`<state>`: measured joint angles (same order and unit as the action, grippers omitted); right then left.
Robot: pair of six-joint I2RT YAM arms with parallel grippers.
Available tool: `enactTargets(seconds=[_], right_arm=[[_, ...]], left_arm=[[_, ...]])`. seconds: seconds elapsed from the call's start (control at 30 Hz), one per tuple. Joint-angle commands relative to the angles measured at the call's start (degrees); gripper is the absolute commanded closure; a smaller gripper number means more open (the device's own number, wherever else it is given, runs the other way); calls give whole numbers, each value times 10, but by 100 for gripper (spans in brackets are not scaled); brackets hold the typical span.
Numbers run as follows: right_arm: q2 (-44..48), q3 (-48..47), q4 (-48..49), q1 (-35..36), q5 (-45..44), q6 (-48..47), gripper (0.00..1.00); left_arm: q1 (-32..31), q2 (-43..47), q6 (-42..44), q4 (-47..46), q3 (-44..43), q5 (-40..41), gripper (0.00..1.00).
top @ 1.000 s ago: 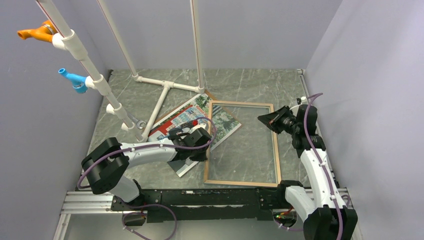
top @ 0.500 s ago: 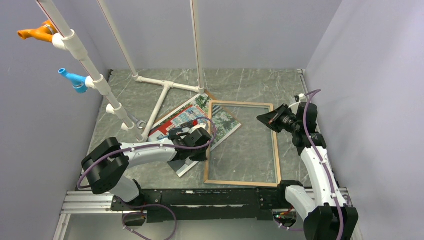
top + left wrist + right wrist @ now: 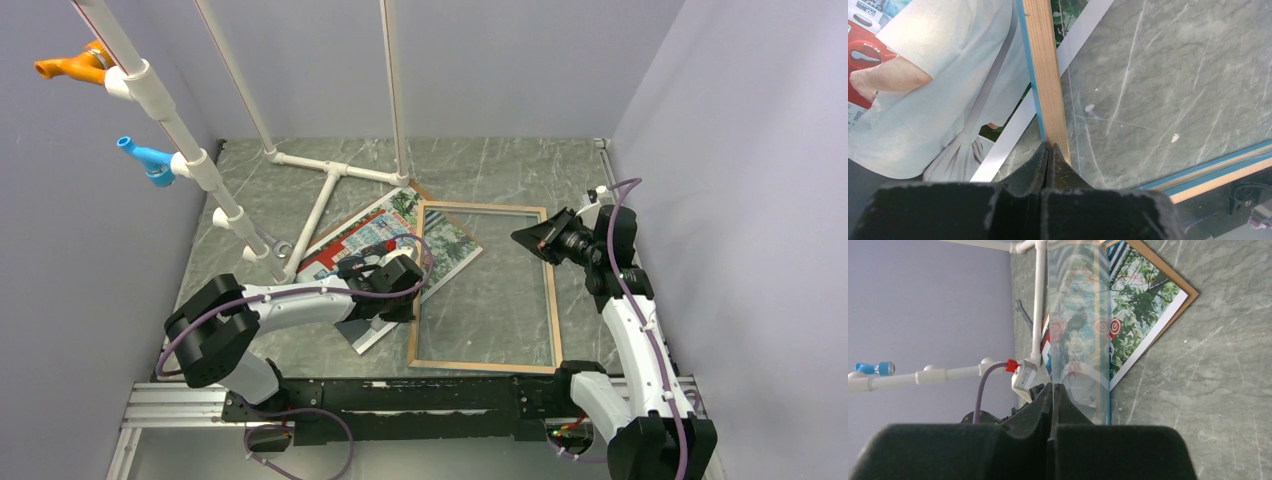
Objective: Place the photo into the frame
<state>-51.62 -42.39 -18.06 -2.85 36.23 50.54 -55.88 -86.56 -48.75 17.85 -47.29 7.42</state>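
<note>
**Fingers Closed at Both Sides of the Frame; Photo Not Yet Seated**

Left fingers [image 3: 1035, 165] are pressed together, their tips against the wood left rail [image 3: 1045, 65] of the frame [image 3: 485, 300]. No grip on the rail is visible. Right fingers [image 3: 1040, 402] are likewise together, over the frame's far right part. The pane [image 3: 1078, 315] runs up from their tips, and whether its edge is pinched between them cannot be told.

**1. Status**

- The frame is tilted, its right side raised off the table [image 3: 500, 165], wood face up, ahead of the arm bases.
- The photo [image 3: 372, 238] lies print side up just left of it, skewed, on a brown backing board [image 3: 1189, 290].
- The frame's far left corner overlaps the photo's right corner.
- The photo is outside the frame, so by my reading insertion has not begun.
- Outstanding: square the print to the opening, seat it, and fit the board behind.

**2. View comparison**

- Top view only: the whole layout, both arms, and the overlap.
- Left wrist view only: a blue strip along the rail's outer side, suggesting the blue face is underneath. It also shows print detail, a figure in a pale shirt with a shoulder strap.
- Right wrist view only: reflections of the print in the pane, and the board's brown corner projecting past the photo's white border.
</note>
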Motion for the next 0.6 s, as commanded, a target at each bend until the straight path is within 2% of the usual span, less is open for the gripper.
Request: enactTargets(seconds=[0.0, 0.57], right_arm=[[21, -14, 40, 2, 26, 4, 100], [19, 3, 85, 3, 17, 21, 100]], left_arm=[[-2, -19, 8, 23, -6, 19, 100], [-2, -28, 9, 23, -9, 17, 100]])
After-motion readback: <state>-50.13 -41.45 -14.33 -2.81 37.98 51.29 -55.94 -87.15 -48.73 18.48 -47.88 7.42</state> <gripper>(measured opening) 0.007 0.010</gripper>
